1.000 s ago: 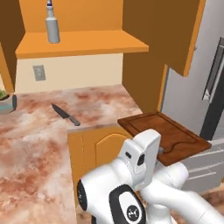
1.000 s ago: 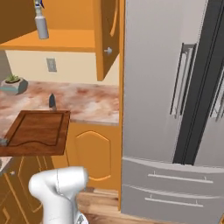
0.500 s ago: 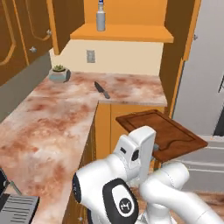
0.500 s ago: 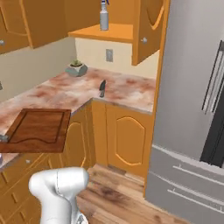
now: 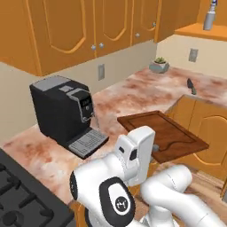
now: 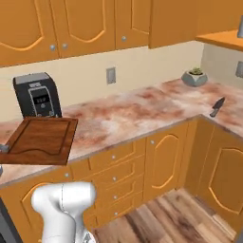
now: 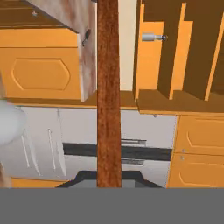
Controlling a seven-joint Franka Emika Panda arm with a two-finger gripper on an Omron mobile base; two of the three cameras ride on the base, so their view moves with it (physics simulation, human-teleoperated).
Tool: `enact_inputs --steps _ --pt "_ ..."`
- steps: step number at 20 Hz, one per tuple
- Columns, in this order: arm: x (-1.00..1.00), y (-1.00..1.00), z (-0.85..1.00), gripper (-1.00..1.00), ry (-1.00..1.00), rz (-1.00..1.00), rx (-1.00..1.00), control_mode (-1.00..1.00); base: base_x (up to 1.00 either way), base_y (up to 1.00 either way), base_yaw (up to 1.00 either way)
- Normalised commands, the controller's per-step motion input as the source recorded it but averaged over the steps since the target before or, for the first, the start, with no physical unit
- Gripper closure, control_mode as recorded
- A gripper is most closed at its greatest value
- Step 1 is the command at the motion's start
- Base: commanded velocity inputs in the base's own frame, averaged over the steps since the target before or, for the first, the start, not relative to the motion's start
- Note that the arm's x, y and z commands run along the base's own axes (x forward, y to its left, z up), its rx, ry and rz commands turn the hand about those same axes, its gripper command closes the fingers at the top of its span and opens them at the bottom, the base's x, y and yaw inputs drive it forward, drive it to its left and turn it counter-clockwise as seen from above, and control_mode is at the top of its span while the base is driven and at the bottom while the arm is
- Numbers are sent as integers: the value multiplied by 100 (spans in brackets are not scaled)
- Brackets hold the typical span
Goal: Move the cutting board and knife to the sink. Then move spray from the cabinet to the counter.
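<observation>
counter (image 5: 133,95) | knife (image 5: 191,86) on it | cutting board (image 5: 162,133) held aloft, jaws clamped

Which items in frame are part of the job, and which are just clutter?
Job:
- cutting board, held level in the hand, edge-on in the hand view
- knife, lying on the counter
- spray, on the cabinet shelf

Clutter:
- coffee machine
- potted plant
- stove
- wall outlet

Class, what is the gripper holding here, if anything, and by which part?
The cutting board, held level above the floor, gripped by the edge of one long side; in the hand view it runs edge-on between the fingers.
</observation>
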Motion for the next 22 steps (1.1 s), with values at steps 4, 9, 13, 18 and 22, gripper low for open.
enact_inputs --steps 4,9,13,18,22 --pt "0 0 0 100 0 0 0 100 -42 10 92" --pt "0 0 0 100 0 0 0 100 -39 1 94" --pt "0 0 0 100 0 0 0 100 -26 19 96" --pt "0 0 0 100 0 0 0 100 -2 32 97" --pt "0 0 0 100 0 0 0 100 0 31 94"
